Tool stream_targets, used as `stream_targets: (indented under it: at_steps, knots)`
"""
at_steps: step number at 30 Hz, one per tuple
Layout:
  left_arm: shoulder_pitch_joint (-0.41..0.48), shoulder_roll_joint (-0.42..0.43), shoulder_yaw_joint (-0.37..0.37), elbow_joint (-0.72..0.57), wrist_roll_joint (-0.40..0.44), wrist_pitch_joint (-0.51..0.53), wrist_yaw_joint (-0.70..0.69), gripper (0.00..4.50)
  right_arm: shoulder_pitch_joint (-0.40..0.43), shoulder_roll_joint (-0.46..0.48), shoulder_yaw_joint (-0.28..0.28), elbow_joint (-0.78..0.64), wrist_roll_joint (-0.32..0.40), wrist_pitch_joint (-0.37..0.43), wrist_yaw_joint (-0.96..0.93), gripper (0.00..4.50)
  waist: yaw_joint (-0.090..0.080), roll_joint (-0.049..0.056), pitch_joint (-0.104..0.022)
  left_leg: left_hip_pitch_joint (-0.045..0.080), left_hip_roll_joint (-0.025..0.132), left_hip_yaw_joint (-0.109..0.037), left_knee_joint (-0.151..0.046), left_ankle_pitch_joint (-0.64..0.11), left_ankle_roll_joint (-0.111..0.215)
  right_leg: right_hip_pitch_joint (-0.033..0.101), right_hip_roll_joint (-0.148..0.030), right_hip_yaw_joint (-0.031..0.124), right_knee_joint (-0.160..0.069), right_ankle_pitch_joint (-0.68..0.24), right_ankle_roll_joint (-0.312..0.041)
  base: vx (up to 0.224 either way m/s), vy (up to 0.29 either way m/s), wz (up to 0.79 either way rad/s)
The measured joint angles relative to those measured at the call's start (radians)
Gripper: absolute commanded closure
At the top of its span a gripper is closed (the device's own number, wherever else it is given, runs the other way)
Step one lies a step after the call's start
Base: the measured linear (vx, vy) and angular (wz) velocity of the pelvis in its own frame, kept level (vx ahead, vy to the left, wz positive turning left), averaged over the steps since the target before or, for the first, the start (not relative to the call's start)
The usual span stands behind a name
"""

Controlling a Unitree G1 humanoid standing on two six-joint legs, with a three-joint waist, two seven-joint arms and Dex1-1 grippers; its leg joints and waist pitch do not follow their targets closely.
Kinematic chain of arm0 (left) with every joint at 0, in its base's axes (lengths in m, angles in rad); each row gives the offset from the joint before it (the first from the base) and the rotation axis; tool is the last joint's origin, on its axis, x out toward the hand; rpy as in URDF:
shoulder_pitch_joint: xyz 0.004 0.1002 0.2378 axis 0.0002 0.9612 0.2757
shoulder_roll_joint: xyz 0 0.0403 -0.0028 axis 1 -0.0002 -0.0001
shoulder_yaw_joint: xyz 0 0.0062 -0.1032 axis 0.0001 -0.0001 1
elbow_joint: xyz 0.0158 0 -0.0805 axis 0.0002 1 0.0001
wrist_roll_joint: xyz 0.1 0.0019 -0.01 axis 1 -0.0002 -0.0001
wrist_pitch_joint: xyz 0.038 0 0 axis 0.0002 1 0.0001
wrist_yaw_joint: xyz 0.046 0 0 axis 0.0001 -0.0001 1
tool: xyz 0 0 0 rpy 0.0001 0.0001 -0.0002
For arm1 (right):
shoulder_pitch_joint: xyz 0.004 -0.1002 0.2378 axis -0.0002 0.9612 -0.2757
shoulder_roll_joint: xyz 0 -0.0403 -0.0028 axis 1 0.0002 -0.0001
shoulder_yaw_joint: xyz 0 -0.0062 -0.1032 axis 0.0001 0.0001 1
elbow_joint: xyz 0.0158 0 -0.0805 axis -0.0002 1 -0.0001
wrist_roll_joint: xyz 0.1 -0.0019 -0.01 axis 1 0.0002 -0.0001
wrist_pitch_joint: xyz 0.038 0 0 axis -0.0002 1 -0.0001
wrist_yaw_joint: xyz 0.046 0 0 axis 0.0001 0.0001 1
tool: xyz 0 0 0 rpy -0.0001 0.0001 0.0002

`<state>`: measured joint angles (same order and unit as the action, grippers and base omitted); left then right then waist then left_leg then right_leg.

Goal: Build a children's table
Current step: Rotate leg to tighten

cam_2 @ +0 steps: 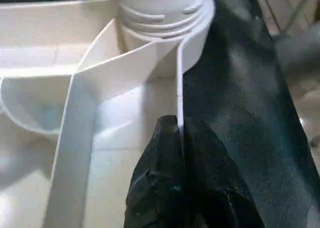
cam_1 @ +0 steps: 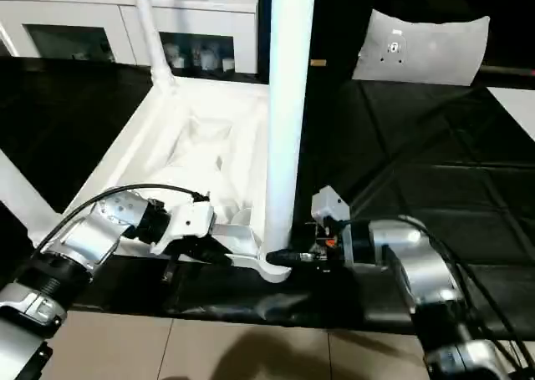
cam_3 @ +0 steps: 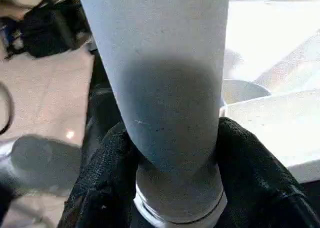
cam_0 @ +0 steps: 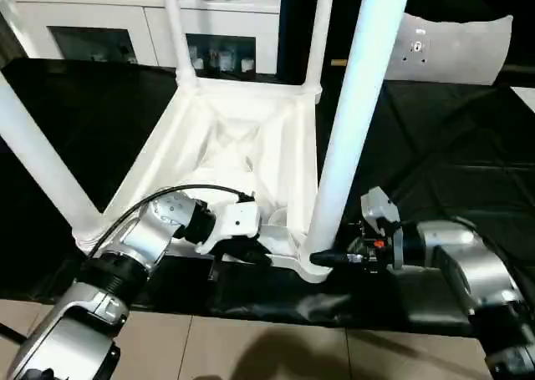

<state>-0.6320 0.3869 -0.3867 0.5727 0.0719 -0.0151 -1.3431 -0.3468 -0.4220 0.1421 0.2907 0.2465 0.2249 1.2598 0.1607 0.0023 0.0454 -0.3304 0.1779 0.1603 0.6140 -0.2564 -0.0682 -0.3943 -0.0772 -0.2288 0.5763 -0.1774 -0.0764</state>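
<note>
Right wrist view: right fingers [cam_3: 107,188] pinching leg [cam_3: 165,87]; left wrist view: left fingers [cam_2: 160,188] pinching table rim [cam_2: 180,62].

White table top [cam_0: 242,146] lies upside down, four legs [cam_0: 355,104] upright.

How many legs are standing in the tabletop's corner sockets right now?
4: near-right leg gripped by the right hand, near-left leg, far-left leg, far-right leg.

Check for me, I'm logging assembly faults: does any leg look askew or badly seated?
The near-right leg isn't fully seated: screw threads show at its base. It stands upright in its corner socket, right gripper clamped round its base.
</note>
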Motion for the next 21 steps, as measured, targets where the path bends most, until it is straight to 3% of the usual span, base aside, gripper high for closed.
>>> stream_targets:
  at_steps: [5, 8, 9, 10, 11, 12, 13, 15, 16, 21]
  knots:
    - [0.000, -0.014, 0.031, -0.001, 0.028, 0.116, 0.101, 4.50, 0.004, 0.100, -0.030, -0.013, -0.030, 0.069, -0.226, 2.52, -0.046, 0.001, 0.001, 0.016, 0.002, 0.000, -0.001, 0.000, -0.009, 0.015, 0.002, -0.004, -0.008, 0.004, 0.005, 0.000, 0.000, 0.00]
    - [0.000, -0.069, 0.058, 0.006, 0.045, 0.194, 0.213, 4.50, -0.002, 0.177, -0.071, -0.007, -0.077, 0.097, -0.400, 2.52, -0.085, 0.017, 0.001, 0.016, 0.031, -0.001, 0.000, 0.001, -0.010, 0.043, 0.016, -0.031, -0.049, 0.009, 0.013, 0.000, 0.000, 0.00]
    - [-0.003, -0.102, 0.079, 0.013, 0.051, 0.236, 0.288, 4.50, -0.012, 0.234, -0.095, 0.000, -0.110, 0.110, -0.519, 2.52, -0.102, 0.018, 0.001, 0.018, 0.033, -0.001, 0.004, 0.000, -0.010, 0.044, 0.017, -0.027, -0.040, 0.006, 0.015, 0.000, 0.000, 0.00]
    - [-0.005, -0.131, 0.089, 0.016, 0.059, 0.263, 0.341, 4.50, -0.020, 0.269, -0.111, 0.005, -0.131, 0.118, -0.596, 2.52, -0.108, 0.013, 0.003, 0.024, 0.028, 0.004, 0.007, -0.002, -0.011, 0.038, 0.017, -0.005, -0.018, 0.006, 0.015, 0.000, 0.000, 0.00]
    - [-0.006, -0.151, 0.097, 0.016, 0.061, 0.281, 0.376, 4.50, -0.034, 0.286, -0.115, 0.012, -0.144, 0.125, -0.649, 2.52, -0.116, 0.001, 0.006, 0.031, 0.015, 0.011, 0.008, -0.004, -0.012, 0.029, 0.016, 0.022, 0.000, 0.009, 0.006, 0.000, 0.000, 0.00]
    - [-0.007, -0.185, 0.106, 0.017, 0.061, 0.306, 0.427, 4.50, -0.045, 0.298, -0.123, 0.018, -0.154, 0.133, -0.710, 2.52, -0.116, -0.003, 0.009, 0.036, -0.001, 0.012, 0.006, -0.004, -0.012, 0.024, 0.011, 0.024, 0.005, 0.003, -0.003, 0.000, 0.000, 0.00]
    - [-0.014, -0.209, 0.112, 0.019, 0.061, 0.322, 0.466, 4.50, -0.060, 0.314, -0.135, 0.024, -0.167, 0.137, -0.758, 2.52, -0.111, -0.003, 0.009, 0.031, -0.007, 0.011, 0.002, -0.003, -0.010, 0.017, 0.010, 0.024, 0.005, 0.003, -0.003, 0.000, 0.000, 0.00]
    - [-0.027, -0.246, 0.118, 0.021, 0.061, 0.345, 0.520, 4.50, -0.073, 0.326, -0.147, 0.027, -0.176, 0.137, -0.823, 2.52, -0.105, 0.001, 0.007, 0.019, -0.005, 0.000, -0.004, 0.005, -0.003, 0.009, 0.016, 0.022, -0.002, 0.006, 0.001, 0.000, 0.000, 0.00]
    - [-0.030, -0.259, 0.119, 0.021, 0.061, 0.347, 0.540, 4.50, -0.078, 0.326, -0.150, 0.027, -0.177, 0.133, -0.842, 2.18, -0.105, 0.001, 0.007, 0.013, -0.003, -0.007, -0.006, 0.006, -0.003, 0.007, 0.019, 0.022, -0.006, 0.009, 0.004, 0.000, 0.000, 0.00]
    - [-0.036, -0.264, 0.125, 0.017, 0.059, 0.347, 0.543, 4.50, -0.076, 0.338, -0.154, 0.025, -0.181, 0.109, -0.858, 1.79, -0.101, 0.002, 0.006, 0.003, -0.004, -0.007, -0.006, 0.005, -0.002, -0.001, 0.018, 0.022, -0.005, 0.007, -0.008, 0.014, -0.003, 0.01]
